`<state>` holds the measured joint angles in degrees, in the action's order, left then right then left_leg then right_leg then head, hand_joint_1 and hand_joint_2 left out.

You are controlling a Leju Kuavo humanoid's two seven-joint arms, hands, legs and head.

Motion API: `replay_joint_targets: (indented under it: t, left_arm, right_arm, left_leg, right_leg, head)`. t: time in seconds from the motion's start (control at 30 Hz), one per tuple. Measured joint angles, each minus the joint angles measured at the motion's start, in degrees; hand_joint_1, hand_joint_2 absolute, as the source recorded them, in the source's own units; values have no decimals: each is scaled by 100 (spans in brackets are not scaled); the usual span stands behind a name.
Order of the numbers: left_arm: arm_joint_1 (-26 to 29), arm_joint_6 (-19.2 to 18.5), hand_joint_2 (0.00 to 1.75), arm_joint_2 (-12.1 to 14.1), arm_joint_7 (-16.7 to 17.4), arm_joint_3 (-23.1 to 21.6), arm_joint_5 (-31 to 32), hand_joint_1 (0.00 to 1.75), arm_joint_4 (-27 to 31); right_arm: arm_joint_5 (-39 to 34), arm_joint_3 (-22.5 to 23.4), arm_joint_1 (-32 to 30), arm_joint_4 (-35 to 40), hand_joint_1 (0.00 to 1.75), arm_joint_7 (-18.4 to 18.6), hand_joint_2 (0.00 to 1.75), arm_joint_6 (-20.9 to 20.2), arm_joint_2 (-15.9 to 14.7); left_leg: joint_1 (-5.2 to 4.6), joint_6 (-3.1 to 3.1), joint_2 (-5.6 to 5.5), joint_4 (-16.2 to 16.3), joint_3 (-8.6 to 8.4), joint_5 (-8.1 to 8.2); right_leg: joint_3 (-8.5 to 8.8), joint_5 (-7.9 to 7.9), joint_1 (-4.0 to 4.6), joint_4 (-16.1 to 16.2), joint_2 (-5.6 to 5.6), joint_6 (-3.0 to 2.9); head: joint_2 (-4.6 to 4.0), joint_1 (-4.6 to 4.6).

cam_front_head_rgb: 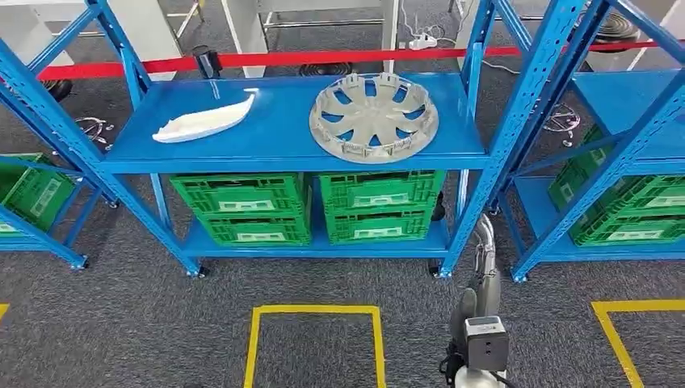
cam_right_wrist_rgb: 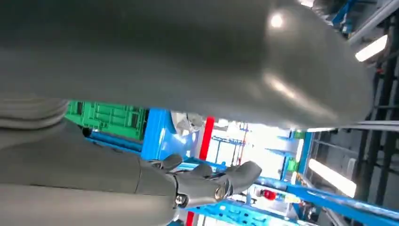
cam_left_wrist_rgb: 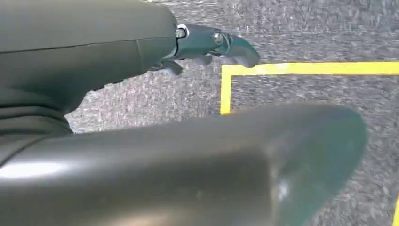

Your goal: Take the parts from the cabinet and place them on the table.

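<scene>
**Nothing picked yet, both parts on the rack**

Right arm raised in front of the body, forearm pointing at the rack. Right robot hand (cam_right_wrist_rgb: 207, 181): holds nothing, fingers loosely apart. Left robot hand (cam_left_wrist_rgb: 211, 44) hangs over grey carpet by a yellow floor-tape line (cam_left_wrist_rgb: 282, 68); empty, fingers look apart. Beyond, on the blue metal shelf (cam_front_head_rgb: 283, 133): white curved plastic trim piece (cam_front_head_rgb: 203, 123) left, silver spoked wheel cover (cam_front_head_rgb: 373, 117) right, well apart. Both grasps and both placements remain.
</scene>
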<state>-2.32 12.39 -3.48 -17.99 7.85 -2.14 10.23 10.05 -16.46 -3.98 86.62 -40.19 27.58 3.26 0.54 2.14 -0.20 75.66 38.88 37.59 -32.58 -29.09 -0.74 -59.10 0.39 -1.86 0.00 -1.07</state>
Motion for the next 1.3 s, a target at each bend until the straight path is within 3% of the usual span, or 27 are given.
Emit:
replay_joint_targets:
  t: [0.03,0.1,0.13,0.17,0.2,0.23,0.27,0.33,0.37,0.47,0.5,0.53,0.63,0.67,0.7,0.73,0.8,0.83,0.87,0.97,1.0,1.03,1.13,1.17,1.2,1.23,1.3]
  left_arm:
    - [4,2,0,0,0,2,-2,0,0]
    - [2,4,0,0,0,11,-4,0,0]
    - [6,4,0,0,0,20,-4,0,0]
    - [3,7,0,-2,0,44,-7,0,-2]
    - [-9,4,0,-4,0,50,-7,0,4]
    - [13,4,0,-4,0,52,-7,0,4]
    - [28,7,0,-4,0,55,-7,0,0]
    - [22,4,0,-17,-9,57,-2,0,2]
    - [9,5,0,-11,-9,59,0,0,2]
    - [9,6,0,-17,-9,59,9,0,0]
    - [18,4,0,-17,-9,59,11,0,0]
    - [21,4,0,-22,-9,59,11,0,0]
    - [15,4,0,-26,-9,61,18,0,2]
    - [8,7,0,-26,-9,61,18,0,0]
    - [-3,7,0,-24,-7,61,24,0,2]
    - [0,7,0,-24,0,61,35,0,2]
    - [2,7,0,-24,11,61,46,0,2]
    - [-7,4,0,-13,15,63,48,0,7]
    - [-27,4,0,-20,15,63,50,0,7]
    - [-39,6,0,-22,26,63,50,0,7]
    - [-29,7,0,-22,28,63,50,0,4]
    - [-21,4,0,-20,30,63,50,0,2]
    - [-17,4,0,-11,28,68,50,0,2]
    - [-4,4,0,-13,28,72,50,0,-9]
    - [-16,4,0,-15,24,76,50,0,-9]
    - [-19,4,0,-15,19,81,48,0,-2]
    - [12,4,0,-15,9,87,42,0,-4]
  right_arm:
    - [4,-18,1,2,0,0,0,9,-9]
    - [4,-53,3,28,0,0,0,26,-20]
    - [4,-68,6,50,0,0,0,31,-22]
    - [4,-83,15,52,0,0,0,44,-26]
    - [4,-90,16,52,0,2,0,55,-33]
    - [4,-94,7,63,0,4,0,68,-33]
    - [7,-98,-2,81,0,-7,0,81,-37]
    - [9,-98,10,109,0,-4,0,105,-52]
    - [11,-105,18,122,0,-4,0,111,-63]
    - [9,-109,-25,129,0,0,0,133,-79]
    - [9,-112,-42,129,0,0,0,138,-89]
    - [9,-114,-55,131,0,0,0,144,-103]
    - [22,-116,-63,140,0,0,0,157,-122]
    - [24,-120,-75,140,0,6,0,179,-127]
    - [22,-129,-80,146,0,2,0,195,-127]
    - [22,-140,-108,168,0,4,0,208,-129]
    - [11,-155,-111,199,0,2,0,243,-135]
    - [4,-179,-125,234,0,2,0,249,-138]
    - [4,-195,-124,256,0,-2,0,254,-144]
    - [4,-221,-148,284,0,0,0,258,-146]
    - [4,-225,-164,284,0,0,0,256,-149]
    - [4,-230,-179,286,0,0,0,256,-149]
    - [4,-234,-181,289,0,0,0,234,-149]
    - [4,-236,-173,289,0,0,0,221,-151]
    - [-2,-236,-174,289,0,0,0,199,-151]
    - [-2,-236,-174,291,0,4,0,188,-151]
    - [-4,-238,-175,293,0,2,0,179,-151]
  left_leg:
    - [-2,-22,-1,-262,-44,-249]
    - [-20,-96,1,-1219,-352,-943]
    - [-43,-152,6,-1614,-449,-1187]
    - [-74,-160,15,-1632,-461,-835]
    - [-80,-183,7,-1615,-480,-803]
    - [-82,-236,0,-1693,-496,-955]
    - [-69,-279,-1,-1708,-529,-969]
    - [-34,-326,-10,-1773,-728,-976]
    - [-35,-356,-10,-1783,-759,-952]
    - [-49,-378,-10,-1781,-826,-852]
    - [-50,-377,-12,-1780,-866,-814]
    - [-49,-374,-17,-1780,-926,-770]
    - [-50,-338,-20,-1781,-1127,-603]
    - [-66,-296,-26,-1774,-1173,-564]
    - [-66,-248,-32,-1788,-1150,-530]
    - [-66,-213,-24,-1817,-1173,-492]
    - [-73,-143,-22,-1750,-1274,-512]
    - [-61,-116,-14,-1620,-1222,-480]
    - [-57,-91,-7,-1299,-1053,-412]
    - [-9,15,-7,-125,-255,100]
    - [1,19,-7,-8,-105,113]
    - [7,31,-6,-131,-68,-40]
    - [10,-22,2,-1421,-412,-1067]
    - [0,-52,12,-1603,-420,-1116]
    - [-31,-108,29,-1618,-402,-877]
    - [-40,-161,22,-1632,-428,-1023]
    - [-24,-250,4,-1646,-492,-1041]
  right_leg:
    - [70,-47,5,0,7,7]
    - [220,-142,12,4,6,31]
    - [235,-183,10,16,0,51]
    - [272,-208,31,3,12,93]
    - [254,-239,29,25,6,143]
    - [325,-199,31,-17,7,177]
    - [321,-158,49,-50,4,224]
    - [333,-276,27,-198,-7,285]
    - [184,-413,27,-456,-9,311]
    - [-626,-900,29,-1606,-10,341]
    - [-757,-845,29,-1669,-10,334]
    - [-758,-634,29,-1475,-11,321]
    - [-354,393,41,-94,-19,244]
    - [-370,176,93,-109,-26,232]
    - [-355,82,93,-97,-27,192]
    - [-341,239,87,-59,-27,157]
    - [-255,215,61,-34,-9,64]
    - [-178,203,36,8,-15,40]
    - [-125,174,29,31,-17,10]
    - [-19,60,25,41,-17,-15]
    - [31,18,24,41,-12,-12]
    - [99,-31,20,41,-5,-4]
    - [325,-194,2,46,-7,62]
    - [356,-237,16,30,-5,102]
    - [335,-249,22,39,-1,134]
    - [326,-276,22,68,-3,182]
    - [406,-255,33,14,-7,251]
  head:
    - [0,-11]
    - [0,-31]
    - [0,-39]
    - [0,-37]
    - [0,-53]
    - [0,-53]
    - [0,-39]
    - [0,-18]
    - [0,13]
    - [0,52]
    - [0,59]
    - [0,70]
    - [0,107]
    - [0,96]
    - [0,116]
    - [0,118]
    - [0,114]
    - [0,114]
    - [0,72]
    - [0,33]
    - [0,26]
    - [0,17]
    - [0,0]
    - [0,-9]
    - [0,-28]
    - [0,-18]
    - [0,-13]
